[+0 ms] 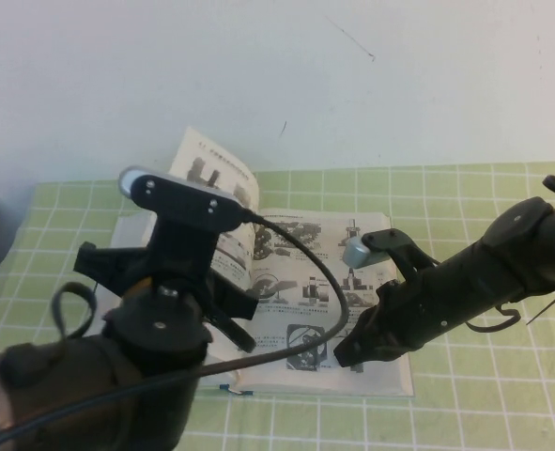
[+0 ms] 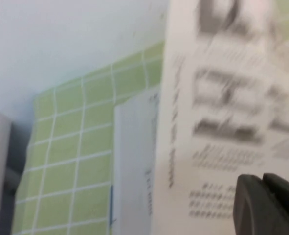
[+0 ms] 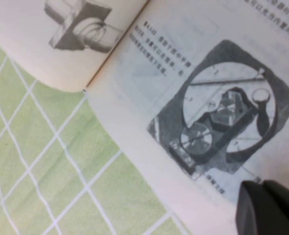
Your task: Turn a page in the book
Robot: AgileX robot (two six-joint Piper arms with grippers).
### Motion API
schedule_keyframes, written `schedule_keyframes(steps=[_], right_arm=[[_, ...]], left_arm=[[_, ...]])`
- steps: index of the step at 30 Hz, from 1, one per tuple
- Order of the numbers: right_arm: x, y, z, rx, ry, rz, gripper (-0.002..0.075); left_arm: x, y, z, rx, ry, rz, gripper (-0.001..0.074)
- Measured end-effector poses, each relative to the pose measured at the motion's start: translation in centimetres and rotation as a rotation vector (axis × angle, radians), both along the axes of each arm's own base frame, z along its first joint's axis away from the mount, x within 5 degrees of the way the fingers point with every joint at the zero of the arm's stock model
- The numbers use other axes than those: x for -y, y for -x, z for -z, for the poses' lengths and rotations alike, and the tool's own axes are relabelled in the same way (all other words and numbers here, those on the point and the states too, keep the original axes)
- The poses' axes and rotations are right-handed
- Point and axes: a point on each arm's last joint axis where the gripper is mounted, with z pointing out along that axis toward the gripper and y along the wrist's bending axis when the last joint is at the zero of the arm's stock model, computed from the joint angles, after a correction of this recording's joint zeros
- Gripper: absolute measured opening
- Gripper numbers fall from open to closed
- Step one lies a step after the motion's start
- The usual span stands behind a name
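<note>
We see the left gripper [image 1: 244, 324] largely hiding the book [image 1: 371, 376]; we cannot tell its fingers' state. The right gripper [image 1: 345, 355] rests low on the right-hand leaf, fingers closed, holding nothing. The page [image 1: 216, 169] stands raised.

Green checked mat [image 1: 465, 395] — white wall [image 1: 258, 66].

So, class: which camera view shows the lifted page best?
The high view: the page stands up from the book behind the left gripper. The left wrist view shows it close and blurred. The right wrist view shows other leaves; the right gripper rests there.
</note>
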Motion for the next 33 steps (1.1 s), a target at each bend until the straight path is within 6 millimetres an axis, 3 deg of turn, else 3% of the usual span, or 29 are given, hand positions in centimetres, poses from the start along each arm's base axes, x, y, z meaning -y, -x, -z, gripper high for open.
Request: schedule_keyframes(steps=[6,9,19,25,29,33], right_arm=[[0.3,-0.1,-0.6,0.06,0.033,-0.026,-0.0001],[0.7,-0.1,-2.3,0.144,0.079,-0.054,-0.0001],[4.8,2.6,-13.3,0.456,0.375,-0.099,-0.0001],[9.2,6.1,-19.4,0.585,0.648,0.01,-0.0001],[12.4,8.8,-23.2,0.671,0.82,0.141,-0.0001],[15.0,12.1,-26.5,0.757,0.902,0.289,-0.0001]], left_arm=[[-0.8,1.7,-4.3,0.075,0.169,0.109,-0.0004],[-1.3,2.5,-5.8,0.105,0.225,0.154,-0.0004],[-0.8,6.2,-10.2,0.171,0.465,0.535,-0.0004],[0.6,8.3,-10.1,0.086,0.619,0.772,-0.0004],[1.0,9.2,-8.7,-0.035,0.719,0.813,-0.0004],[0.8,9.5,-7.1,-0.108,0.702,0.787,-0.0004]])
